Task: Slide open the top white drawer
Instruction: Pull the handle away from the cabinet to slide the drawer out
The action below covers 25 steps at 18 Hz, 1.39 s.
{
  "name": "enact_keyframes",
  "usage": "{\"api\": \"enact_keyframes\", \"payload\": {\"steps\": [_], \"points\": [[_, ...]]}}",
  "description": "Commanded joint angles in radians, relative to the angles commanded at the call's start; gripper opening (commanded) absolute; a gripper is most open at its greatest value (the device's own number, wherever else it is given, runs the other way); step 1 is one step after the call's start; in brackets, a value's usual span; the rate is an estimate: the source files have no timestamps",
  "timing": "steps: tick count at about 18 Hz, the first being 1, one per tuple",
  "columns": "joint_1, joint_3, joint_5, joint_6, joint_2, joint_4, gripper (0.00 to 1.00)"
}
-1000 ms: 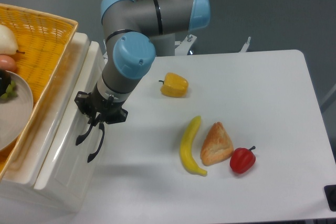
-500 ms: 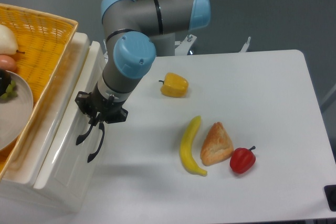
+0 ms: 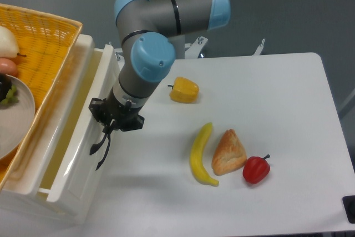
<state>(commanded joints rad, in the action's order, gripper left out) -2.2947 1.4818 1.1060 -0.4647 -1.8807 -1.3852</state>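
The top white drawer (image 3: 83,154) sits at the left of the table, pulled part way out of the white cabinet (image 3: 19,184). A yellowish gap (image 3: 64,137) shows behind its front panel. Its curved black handle (image 3: 100,149) sticks out from the front. My gripper (image 3: 110,130) points down at the upper end of the handle and is shut on it. The fingertips are mostly hidden by the black wrist. The lower drawer is partly hidden from this view.
A wicker basket (image 3: 50,37) with a plate (image 3: 14,120) and fruit stands on the cabinet. On the table lie a yellow pepper (image 3: 184,90), a banana (image 3: 201,154), a pastry (image 3: 228,151) and a red pepper (image 3: 256,169).
The drawer front has slid to the right, out of the cabinet, and a gap has opened behind it. My gripper and arm moved right with the handle.
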Motion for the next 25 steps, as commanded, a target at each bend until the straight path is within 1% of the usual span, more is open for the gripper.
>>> {"api": "enact_keyframes", "payload": {"steps": [12, 21, 25], "points": [[-0.094, 0.002, 0.005, -0.075, -0.003, -0.003, 0.1], [-0.127, -0.005, 0.025, -0.087, -0.009, 0.0, 0.1], [-0.158, -0.003, 0.026, -0.138, -0.011, -0.005, 0.1]]}}
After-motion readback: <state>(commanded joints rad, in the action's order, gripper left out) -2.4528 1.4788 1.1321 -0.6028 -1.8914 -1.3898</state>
